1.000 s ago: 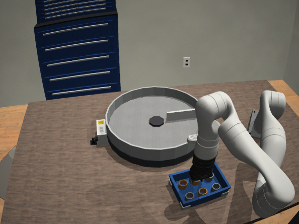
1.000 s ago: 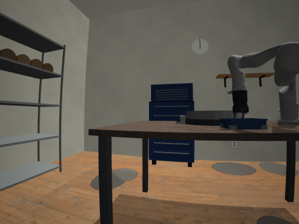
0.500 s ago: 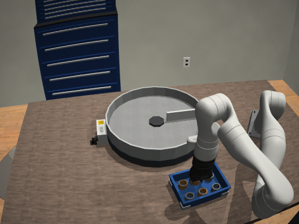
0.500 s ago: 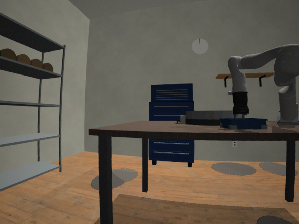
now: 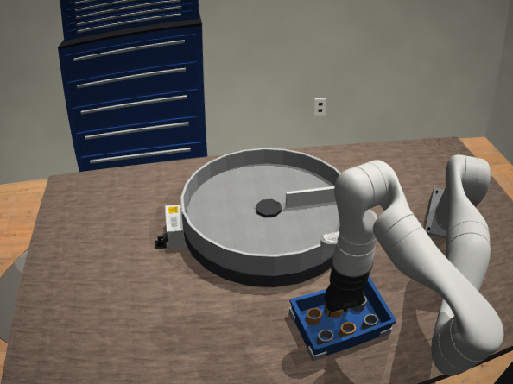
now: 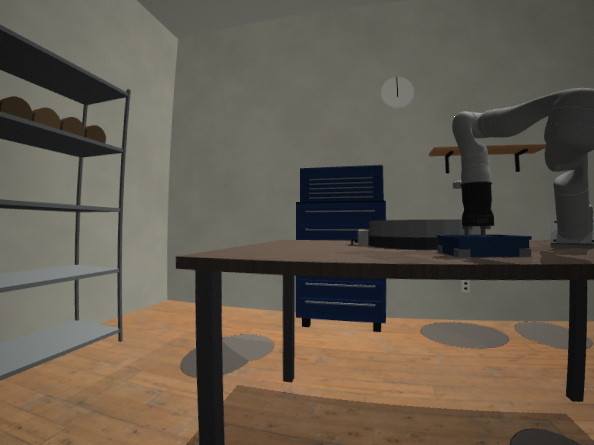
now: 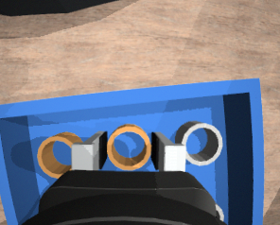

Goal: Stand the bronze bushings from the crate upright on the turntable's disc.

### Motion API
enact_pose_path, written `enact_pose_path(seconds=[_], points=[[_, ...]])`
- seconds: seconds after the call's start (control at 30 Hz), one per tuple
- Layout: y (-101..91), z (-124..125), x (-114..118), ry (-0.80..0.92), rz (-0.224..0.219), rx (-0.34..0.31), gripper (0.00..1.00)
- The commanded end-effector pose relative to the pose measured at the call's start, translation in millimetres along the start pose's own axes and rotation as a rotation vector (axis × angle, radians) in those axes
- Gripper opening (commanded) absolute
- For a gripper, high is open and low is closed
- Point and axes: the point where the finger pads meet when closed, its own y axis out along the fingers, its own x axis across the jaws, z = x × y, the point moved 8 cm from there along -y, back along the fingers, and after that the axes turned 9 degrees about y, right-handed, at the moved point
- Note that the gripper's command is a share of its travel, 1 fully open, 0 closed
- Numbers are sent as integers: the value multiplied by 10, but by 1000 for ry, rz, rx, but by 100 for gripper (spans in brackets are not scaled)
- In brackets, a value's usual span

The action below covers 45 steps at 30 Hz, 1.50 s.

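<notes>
A blue crate (image 5: 345,347) (image 6: 485,245) (image 7: 148,98) sits on the table in front of the turntable. It holds bronze and steel bushings, all upright. My gripper (image 5: 341,311) (image 6: 477,229) (image 7: 129,145) is open and lowered into the crate's far row, with one finger on each side of a bronze bushing (image 7: 129,130). Another bronze bushing (image 5: 313,316) (image 7: 43,155) stands to its left and a steel bushing (image 7: 218,143) to its right. In the near row stand a bronze bushing (image 5: 347,329) and two steel bushings (image 5: 370,319) (image 5: 325,336). The turntable's grey disc (image 5: 224,219) with its dark hub (image 5: 268,208) bears no bushings.
A raised rim (image 5: 242,255) rings the disc, and a grey bar (image 5: 311,198) runs from the hub to the rim. A small control box (image 5: 174,223) sits at the turntable's left. The arm's base plate (image 5: 435,215) stands at the right. A blue tool cabinet (image 5: 134,81) is behind the table.
</notes>
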Motion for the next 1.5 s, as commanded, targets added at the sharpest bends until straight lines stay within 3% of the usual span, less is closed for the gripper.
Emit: enact_pose_path(seconds=[0.0, 0.33, 0.37, 1.47], points=[[3, 13, -17, -3, 8, 1, 76], [3, 13, -17, -3, 8, 1, 76], [3, 13, -17, -3, 8, 1, 0], [3, 13, -17, -3, 8, 1, 0]])
